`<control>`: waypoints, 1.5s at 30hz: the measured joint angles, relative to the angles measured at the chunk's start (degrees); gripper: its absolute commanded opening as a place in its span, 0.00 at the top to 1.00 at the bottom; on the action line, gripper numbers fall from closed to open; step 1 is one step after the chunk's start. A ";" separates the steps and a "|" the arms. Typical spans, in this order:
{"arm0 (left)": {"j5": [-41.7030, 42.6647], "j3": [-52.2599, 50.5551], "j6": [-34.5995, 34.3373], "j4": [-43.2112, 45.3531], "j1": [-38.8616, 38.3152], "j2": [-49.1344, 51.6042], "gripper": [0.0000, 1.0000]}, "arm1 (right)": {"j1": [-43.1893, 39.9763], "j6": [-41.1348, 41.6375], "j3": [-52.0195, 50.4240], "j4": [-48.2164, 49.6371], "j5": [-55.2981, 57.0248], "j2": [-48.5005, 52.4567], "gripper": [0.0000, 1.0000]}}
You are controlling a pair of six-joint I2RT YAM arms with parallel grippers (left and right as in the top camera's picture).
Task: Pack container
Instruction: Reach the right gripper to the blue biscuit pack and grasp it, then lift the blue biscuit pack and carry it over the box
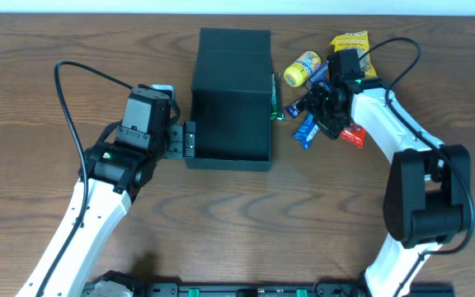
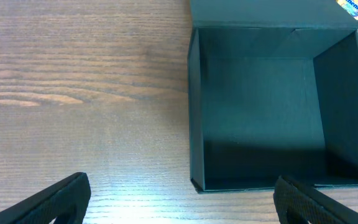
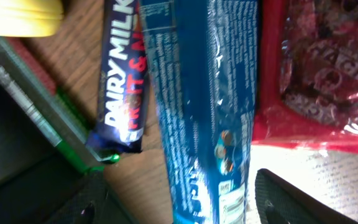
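Right of the open, empty container [image 1: 231,124] at mid-table, your right gripper [image 3: 197,199] straddles a blue packet [image 3: 197,93], jaws apart, nothing held. Your left gripper [image 1: 190,140] sits wide open and empty at the container's left wall. Close carelessly and you may pinch the Dairy Milk bar [image 3: 122,81] alongside, or snag the red packet [image 3: 322,81]. Fingertips are in view, but contact with the wrapper cannot be judged.

Robot lab bench: wood-grain table [image 1: 23,49], cabled left arm [image 1: 81,219] and right arm [image 1: 386,115] mounted at its near edge.
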 measured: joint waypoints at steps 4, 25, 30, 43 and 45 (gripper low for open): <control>0.00 0.00 0.02 0.02 0.00 0.00 0.05 | 0.00 -0.70 0.04 0.22 0.37 1.79 0.23; 0.00 0.00 0.00 0.37 0.00 0.00 0.05 | 0.00 -4.48 0.09 0.57 2.01 4.57 0.56; 0.00 0.00 0.02 0.55 0.00 0.00 0.05 | 0.00 -5.03 0.22 0.17 2.03 4.57 0.66; 0.02 0.00 0.00 1.31 0.00 0.00 0.05 | 0.00 -6.69 4.00 -11.13 2.27 4.92 0.98; 0.02 0.00 0.02 1.38 0.00 0.00 0.05 | 0.00 -7.41 6.47 -14.10 2.27 5.18 0.99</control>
